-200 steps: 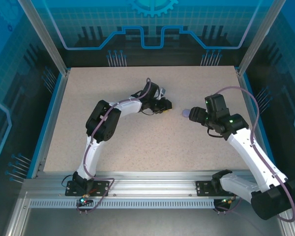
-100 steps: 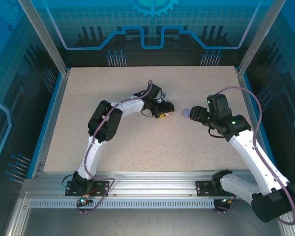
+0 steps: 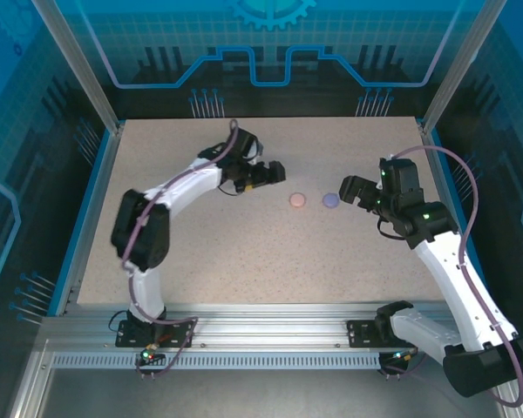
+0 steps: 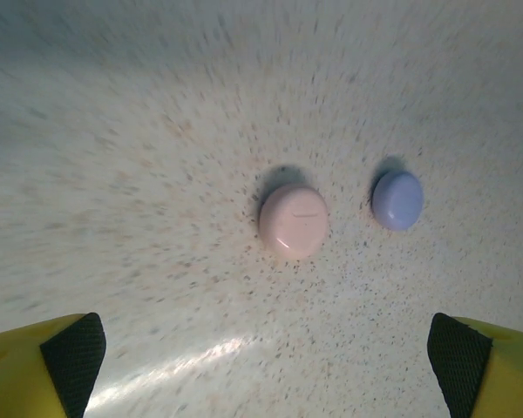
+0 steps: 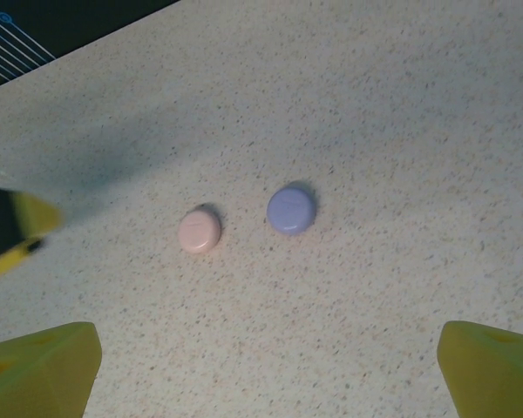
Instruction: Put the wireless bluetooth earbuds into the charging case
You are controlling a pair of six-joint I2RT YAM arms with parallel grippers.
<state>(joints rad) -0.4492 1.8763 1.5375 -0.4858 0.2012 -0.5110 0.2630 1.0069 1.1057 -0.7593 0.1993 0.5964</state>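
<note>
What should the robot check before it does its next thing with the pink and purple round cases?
1. Left fingers wide apart, holding nothing: ok.
2. Right fingers wide apart, holding nothing: ok.
3. Pink case and purple case lying flat on the table, side by side, not touching: ok.
4. Lids open, ready for earbuds: not ok, both cases look shut.
5. Earbuds already inside: cannot tell, the shut lids hide the insides.
</note>
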